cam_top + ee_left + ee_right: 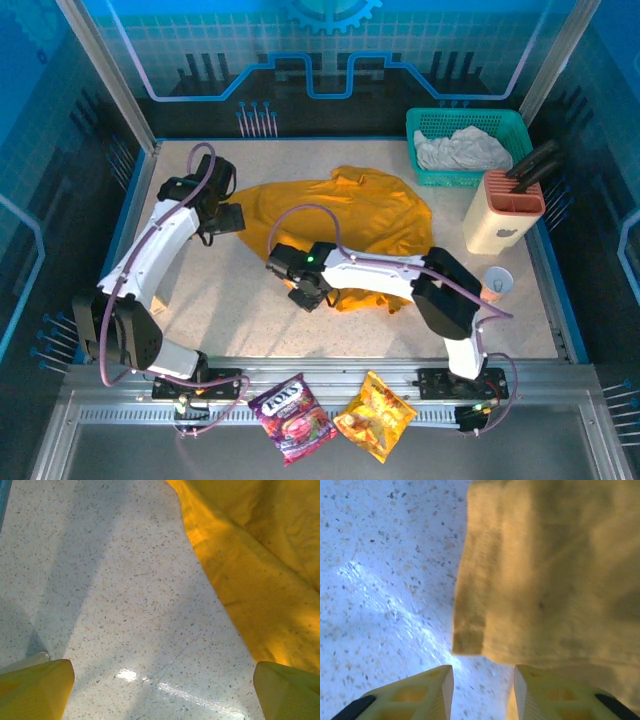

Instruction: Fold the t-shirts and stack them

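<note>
Two t-shirts are to be handled, and neither is folded yet. The speckled, stone-like surface [250, 310] is hard and glossy, with glare caught on it in both wrist views. Its middle is covered by the golden-orange t-shirt [350, 210], a soft matt knit spread in a rumpled, uneven shape. The whitish-grey t-shirt [462, 150] is bunched in the teal mesh basket [470, 113] at the far right. The left arm [150, 250] is placed at the orange shirt's left edge. The left jaws are released and spread wide over bare surface, with the shirt's edge [260, 555] lying just beside one finger [287, 690]. The right arm [385, 272] is reached across the near hem. The right jaws are parted with nothing clamped, and a doubled corner of the shirt [470, 630] is seen just ahead of the fingertips [420, 692].

Several faults may be expected. Thin cloth lying flat on a slick surface is easily missed, so the jaws may be closed on nothing. Alternatively, only the top layer of the doubled hem may be caught and the fold pulled askew. If the two sides are lifted unevenly, the limp fabric is likely to be dragged into fresh creases. The beige knife block [500, 215] and the small cup [497, 282] could be knocked by a wide sweep of the right arm.
</note>
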{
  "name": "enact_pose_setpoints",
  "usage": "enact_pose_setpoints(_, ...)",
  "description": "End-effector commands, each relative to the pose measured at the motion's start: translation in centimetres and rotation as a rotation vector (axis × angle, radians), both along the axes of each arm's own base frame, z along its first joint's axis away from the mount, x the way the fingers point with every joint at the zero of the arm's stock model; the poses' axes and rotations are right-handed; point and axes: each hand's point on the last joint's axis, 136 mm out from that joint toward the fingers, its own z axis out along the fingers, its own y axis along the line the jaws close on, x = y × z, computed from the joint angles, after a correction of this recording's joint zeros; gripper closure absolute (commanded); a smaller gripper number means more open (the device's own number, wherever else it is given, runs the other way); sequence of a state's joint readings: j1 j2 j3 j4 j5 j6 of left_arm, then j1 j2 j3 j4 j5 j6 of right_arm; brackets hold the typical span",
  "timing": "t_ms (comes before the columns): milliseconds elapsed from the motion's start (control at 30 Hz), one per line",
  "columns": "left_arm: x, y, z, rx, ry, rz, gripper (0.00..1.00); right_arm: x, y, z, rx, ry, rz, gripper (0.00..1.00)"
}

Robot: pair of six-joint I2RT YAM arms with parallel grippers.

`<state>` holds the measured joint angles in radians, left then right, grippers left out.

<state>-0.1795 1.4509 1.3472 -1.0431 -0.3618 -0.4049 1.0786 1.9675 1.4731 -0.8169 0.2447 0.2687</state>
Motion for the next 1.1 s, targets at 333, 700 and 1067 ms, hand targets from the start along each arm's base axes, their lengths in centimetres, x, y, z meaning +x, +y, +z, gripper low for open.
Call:
enact_pose_setpoints(333,-0.9,0.5,2.0,-0.084,-0.055,0.046,0.07,-1.3,1.1,-4.3,-0.078,0.111,-0.012,0.67)
enact_pose_setpoints(700,-1.3,0.9,1.8,-0.082,-0.053,0.055,0.07,-1.2,2.3,-4.5,-0.089,0.137,0.029,1.00)
enact_pose_setpoints(1067,-2.8,2.3,6.0,-0.071,-0.137,0.074,0.07,-3.9,14.8,5.4,0.466,0.369,0.125,1.00)
